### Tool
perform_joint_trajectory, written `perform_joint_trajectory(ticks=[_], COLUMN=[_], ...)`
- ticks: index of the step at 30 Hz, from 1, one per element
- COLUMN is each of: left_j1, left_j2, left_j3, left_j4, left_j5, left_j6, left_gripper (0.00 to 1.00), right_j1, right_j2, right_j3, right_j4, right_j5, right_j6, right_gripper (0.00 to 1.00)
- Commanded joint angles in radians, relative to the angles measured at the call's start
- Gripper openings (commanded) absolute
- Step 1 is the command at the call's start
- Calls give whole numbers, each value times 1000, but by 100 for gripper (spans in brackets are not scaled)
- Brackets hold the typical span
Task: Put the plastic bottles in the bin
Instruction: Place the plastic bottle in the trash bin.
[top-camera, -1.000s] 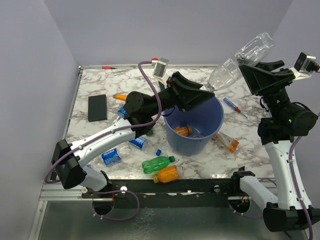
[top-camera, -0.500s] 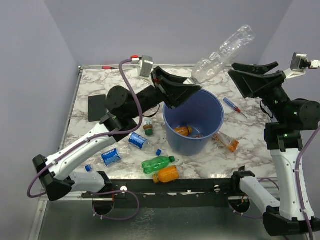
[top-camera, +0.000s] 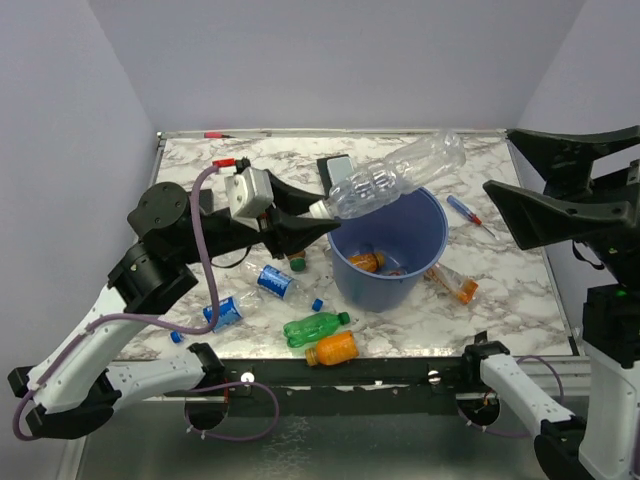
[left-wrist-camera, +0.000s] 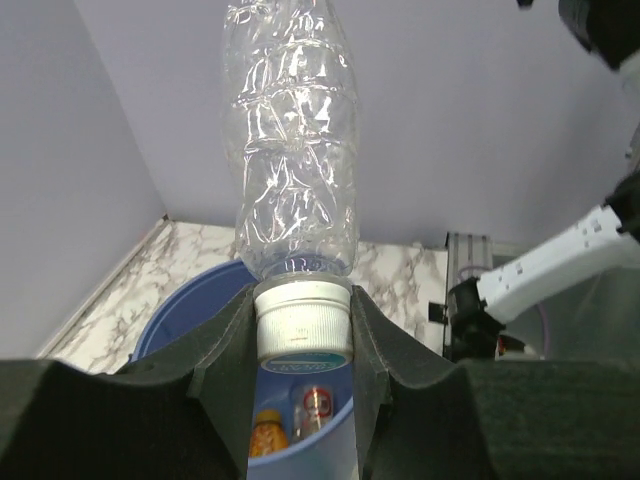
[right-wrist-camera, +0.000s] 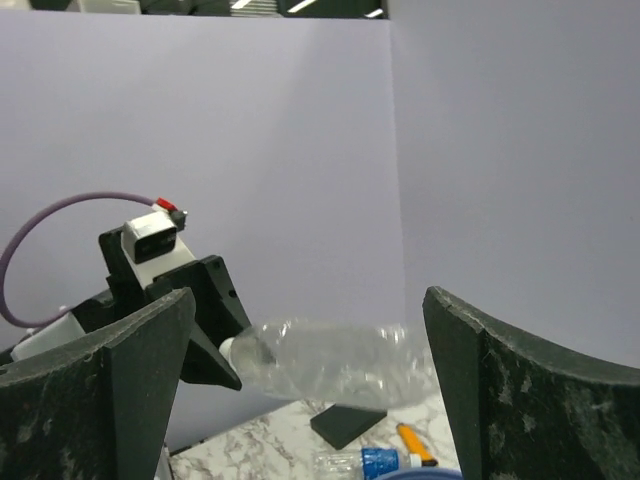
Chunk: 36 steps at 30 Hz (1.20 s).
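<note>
1. Nearest me, an orange bottle (top-camera: 333, 348) and a green bottle (top-camera: 316, 327) lie on the marble table (top-camera: 500, 255), at seven o'clock from the bin (top-camera: 372, 290).
2. Two blue-labelled bottles (top-camera: 275, 281) lie at nine o'clock; I can't read their print.
3. My left gripper (left-wrist-camera: 302, 335) pinches the white cap of a clear bottle (top-camera: 395, 175), which slants above the bin's rim at eleven o'clock.
4. My right gripper (right-wrist-camera: 308, 295) gapes wide and empty at three o'clock.
5. Plain lavender walls (top-camera: 330, 60) close off the back.

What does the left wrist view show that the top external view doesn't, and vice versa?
Left wrist only: the flat end of the white cap pinched between the left fingers. Top external only: the green bottle and blue-labelled bottles lying on the table beside the bin. Both: the clear bottle held above the bin, and an orange bottle inside the bin.
</note>
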Motion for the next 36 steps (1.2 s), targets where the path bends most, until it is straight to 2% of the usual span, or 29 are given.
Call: perform_joint_trajectory(ticks=[1, 4, 8, 12, 16, 20, 23, 27, 32, 36], left_j1=[2, 1, 2, -1, -2, -2, -2, -2, -1, -3], left_j2=[-23, 39, 206, 360, 402, 432, 439, 425, 350, 323], left_j3=[94, 179, 354, 552, 630, 653, 644, 607, 479, 452], left_j4=[-267, -341, -457, -578, -583, -558, -541, -539, -475, -445], left_j5=[73, 82, 129, 116, 30, -40, -95, -166, -135, -68], left_j6=[188, 190, 192, 227, 253, 288, 333, 437, 632, 661], left_gripper=[0, 0, 0, 0, 0, 0, 0, 0, 0, 0], right_j1=[94, 191, 274, 286, 285, 286, 286, 287, 288, 296], right_j2=[106, 218, 396, 525, 555, 541, 457, 377, 265, 220], right_j3=[201, 343, 486, 611, 675, 621, 428, 322, 181, 116], right_j4=[-201, -288, -389, -408, -504, -611, -551, -562, -551, -551], right_j5=[-74, -101, -32, -44, 43, 91, 92, 95, 115, 133], right_j6=[-239, -359, -460, -451, -517, -606, -627, -701, -780, -828], right_gripper=[100, 100, 100, 100, 99, 94, 92, 92, 94, 94])
